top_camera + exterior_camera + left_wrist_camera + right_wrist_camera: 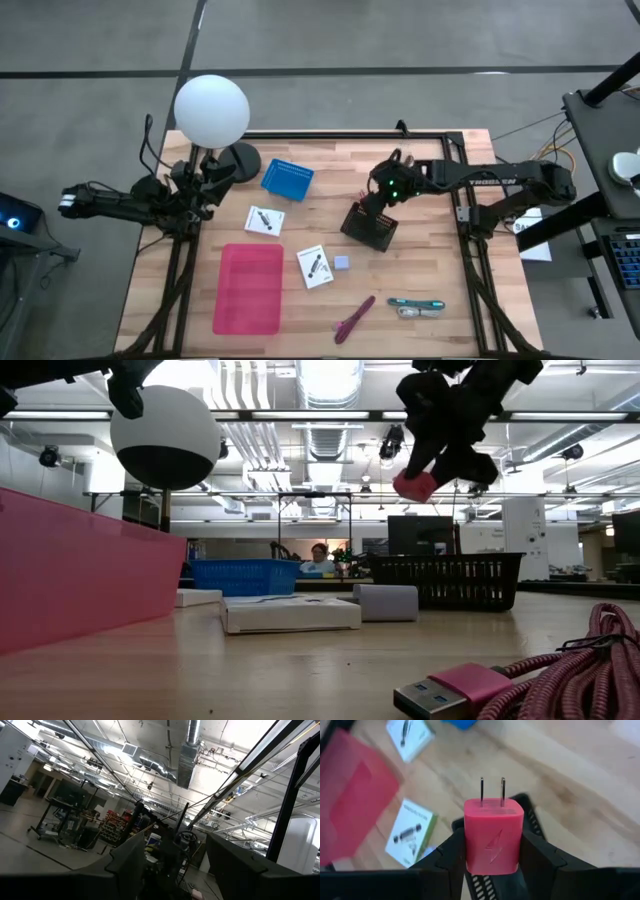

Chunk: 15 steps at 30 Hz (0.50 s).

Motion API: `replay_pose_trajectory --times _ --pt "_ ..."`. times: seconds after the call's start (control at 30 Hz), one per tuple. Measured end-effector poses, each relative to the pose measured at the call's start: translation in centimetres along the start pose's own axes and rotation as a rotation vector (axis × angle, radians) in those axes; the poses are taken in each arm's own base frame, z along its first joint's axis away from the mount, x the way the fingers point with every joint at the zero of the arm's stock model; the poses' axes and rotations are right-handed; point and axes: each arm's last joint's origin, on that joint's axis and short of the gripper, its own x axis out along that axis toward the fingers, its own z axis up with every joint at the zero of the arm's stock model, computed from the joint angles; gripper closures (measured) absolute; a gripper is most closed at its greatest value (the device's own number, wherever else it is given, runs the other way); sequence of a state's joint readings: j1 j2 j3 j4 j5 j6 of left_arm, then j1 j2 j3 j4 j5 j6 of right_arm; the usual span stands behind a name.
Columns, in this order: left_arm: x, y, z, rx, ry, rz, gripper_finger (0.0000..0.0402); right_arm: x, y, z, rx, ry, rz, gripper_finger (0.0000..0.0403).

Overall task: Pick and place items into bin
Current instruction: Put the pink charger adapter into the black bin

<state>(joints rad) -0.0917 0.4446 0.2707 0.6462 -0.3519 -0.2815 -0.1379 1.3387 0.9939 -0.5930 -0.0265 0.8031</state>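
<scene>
We hold our right gripper (pixel 492 857) above the black basket (pixel 369 226), fingers clamping a pink charger cube (pixel 493 834) for dropping. Our left gripper (pixel 170 865) waits at nine o'clock, fingers wide and empty.

Looks like a robotics lab in an industrial hall: exposed silver ducts (pixel 192 742) and strip lights (pixel 330 378) on the ceiling, grey concrete floor (pixel 330 35), equipment racks (pixel 60 815), wooden table (pixel 430 245) inside a black frame

A basket (pixel 370 226) sat mid-desk (pixel 430 260), a tray (pixel 250 288) toward the left edge, two cards (pixel 265 220) (pixel 315 266) between them, and a cable (pixel 354 318) near the front edge.
</scene>
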Motion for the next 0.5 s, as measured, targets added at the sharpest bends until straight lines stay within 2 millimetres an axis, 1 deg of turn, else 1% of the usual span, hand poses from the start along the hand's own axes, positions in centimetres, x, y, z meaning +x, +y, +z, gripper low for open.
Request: replay_pose_trajectory --times 0.2,0.5 --pt "0.0 0.0 0.0 0.000 0.001 0.001 0.0205 2.2 0.9 -1.4 -0.099 0.077 -0.029 0.0266" --pt "0.0 0.0 -0.1 0.001 0.003 0.001 0.0205 5.3 0.7 -2.2 -0.169 0.171 -0.092 0.0266"
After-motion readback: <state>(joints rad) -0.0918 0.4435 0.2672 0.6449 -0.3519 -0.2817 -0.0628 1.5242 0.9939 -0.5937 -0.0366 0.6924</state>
